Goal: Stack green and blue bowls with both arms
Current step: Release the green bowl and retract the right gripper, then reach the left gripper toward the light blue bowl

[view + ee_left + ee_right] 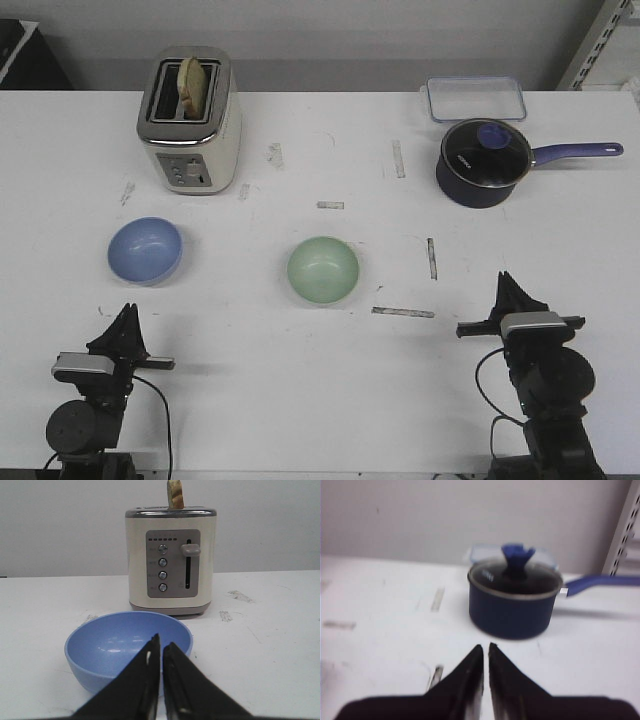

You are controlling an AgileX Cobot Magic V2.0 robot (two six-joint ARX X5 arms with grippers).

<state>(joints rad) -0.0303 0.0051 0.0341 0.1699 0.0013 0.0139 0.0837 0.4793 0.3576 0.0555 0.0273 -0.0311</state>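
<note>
While both jaws sit pressed together, blue bowl (145, 249) and green bowl (323, 270) well apart, bare table (330, 390) between.

Table (300, 400): white surface with grey scuff marks. Blue bowl (145, 249): light periwinkle, unpatterned. Green bowl (323, 270): pale mint, unpatterned. Toaster (190, 122): cream body, silver top, grey control panel. Saucepan (484, 165): dark navy, blue lid knob and handle. Container (476, 99) at the far edge: clear with a blue rim. Both grippers: black.
</note>
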